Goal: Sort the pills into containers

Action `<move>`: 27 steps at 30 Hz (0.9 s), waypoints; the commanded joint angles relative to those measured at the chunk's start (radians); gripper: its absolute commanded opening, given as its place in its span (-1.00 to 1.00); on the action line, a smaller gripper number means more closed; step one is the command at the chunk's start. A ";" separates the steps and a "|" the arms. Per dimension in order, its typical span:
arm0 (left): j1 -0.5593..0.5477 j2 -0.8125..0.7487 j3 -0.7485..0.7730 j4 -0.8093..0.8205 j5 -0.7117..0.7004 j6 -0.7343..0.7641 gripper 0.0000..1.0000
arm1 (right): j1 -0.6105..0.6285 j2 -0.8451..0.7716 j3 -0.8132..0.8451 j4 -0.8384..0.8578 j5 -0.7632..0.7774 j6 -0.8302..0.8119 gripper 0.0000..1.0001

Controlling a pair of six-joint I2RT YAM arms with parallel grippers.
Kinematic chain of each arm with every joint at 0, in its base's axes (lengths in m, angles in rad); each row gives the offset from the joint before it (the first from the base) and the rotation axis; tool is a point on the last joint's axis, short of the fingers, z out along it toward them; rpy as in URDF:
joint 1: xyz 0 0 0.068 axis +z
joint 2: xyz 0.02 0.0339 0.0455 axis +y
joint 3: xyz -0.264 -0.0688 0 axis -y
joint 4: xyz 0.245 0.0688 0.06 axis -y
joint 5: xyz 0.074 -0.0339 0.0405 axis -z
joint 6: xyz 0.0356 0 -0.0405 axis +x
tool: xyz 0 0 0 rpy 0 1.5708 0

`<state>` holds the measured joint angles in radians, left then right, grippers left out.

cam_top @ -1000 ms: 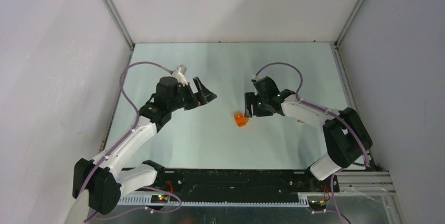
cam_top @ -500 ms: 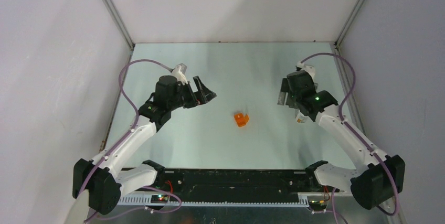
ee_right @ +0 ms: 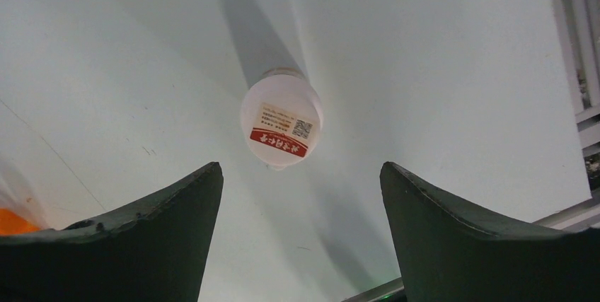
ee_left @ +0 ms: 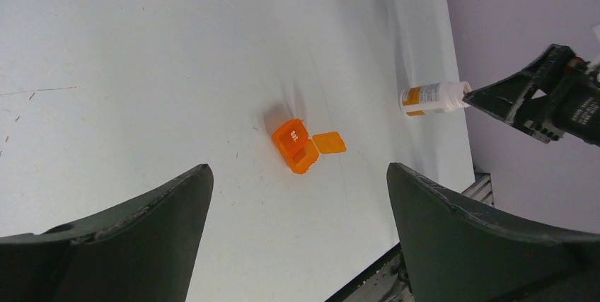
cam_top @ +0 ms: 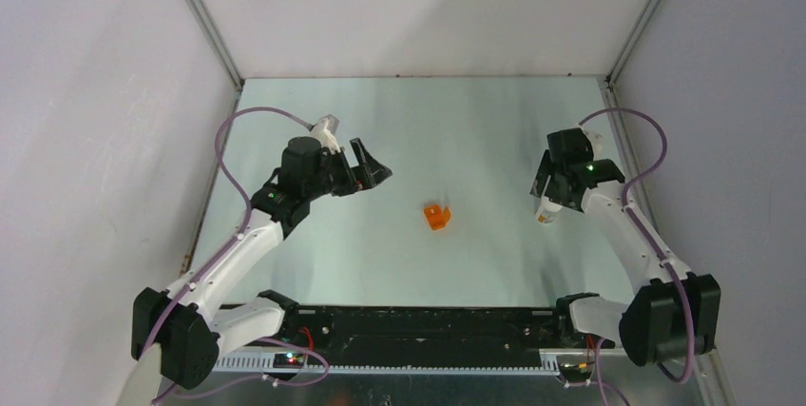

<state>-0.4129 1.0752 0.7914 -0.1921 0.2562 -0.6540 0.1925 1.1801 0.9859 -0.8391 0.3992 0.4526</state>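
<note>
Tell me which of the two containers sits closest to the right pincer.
The white pill bottle, right in front of the open right pincer; the orange cup sits well apart from it, farther to the left.

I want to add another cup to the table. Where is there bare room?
Bare: the far half of the table behind the orange cup; the near strip in front of it; the gap between cup and white bottle. Crowded: the right side, where the right tool hangs over the bottle.

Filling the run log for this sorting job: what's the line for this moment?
left gripper: open, empty | right gripper: open, over bottle, not gripping | orange box: lid open, mid-table
</note>
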 commanded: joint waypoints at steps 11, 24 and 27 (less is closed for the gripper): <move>-0.001 -0.038 0.004 0.034 -0.001 0.023 0.97 | -0.075 0.180 -0.005 0.093 -0.112 -0.026 0.59; -0.006 -0.034 0.010 0.033 0.028 0.045 0.97 | -0.085 0.244 -0.004 0.121 -0.201 0.071 0.09; -0.014 -0.027 0.014 0.028 0.030 0.059 0.97 | -0.082 0.227 -0.005 0.115 -0.214 0.073 -0.01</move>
<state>-0.4137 1.0637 0.7914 -0.1909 0.2695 -0.6365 0.1093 1.4288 0.9783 -0.7345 0.2169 0.4900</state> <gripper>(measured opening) 0.989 0.572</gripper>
